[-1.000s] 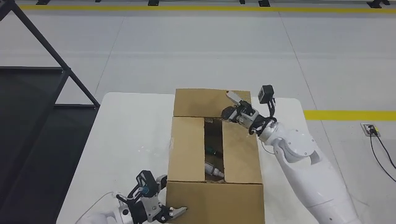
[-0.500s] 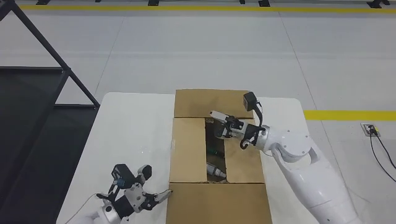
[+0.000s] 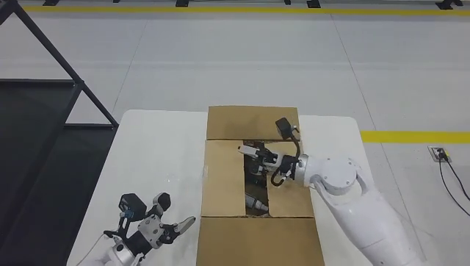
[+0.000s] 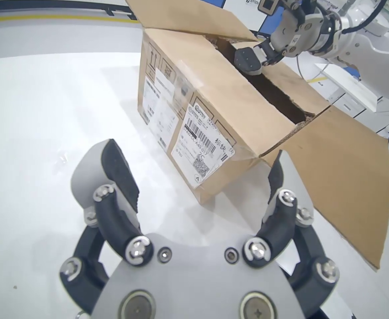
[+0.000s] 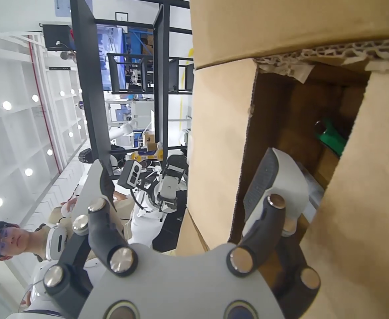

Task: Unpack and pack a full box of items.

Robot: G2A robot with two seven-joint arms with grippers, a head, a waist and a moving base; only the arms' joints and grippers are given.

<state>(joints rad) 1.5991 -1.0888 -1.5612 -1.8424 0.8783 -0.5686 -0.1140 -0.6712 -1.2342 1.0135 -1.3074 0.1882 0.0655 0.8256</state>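
Note:
A cardboard box stands mid-table, its two side flaps folded in with a dark gap between them. My right gripper is open over that gap near the far end. In the right wrist view the gripper straddles the edge of one side flap, one finger inside the gap. A green item lies inside the box, and a pale bottle-like item shows through the gap. My left gripper is open and empty above the table, left of the box's near corner.
The box's far end flap and near end flap are folded outward. White table lies bare left of the box. A black metal frame stands beyond the table's left side.
My right gripper has swung from the box's far right corner leftward to the gap between the flaps. My left gripper has drawn back leftward, away from the box's near flap.

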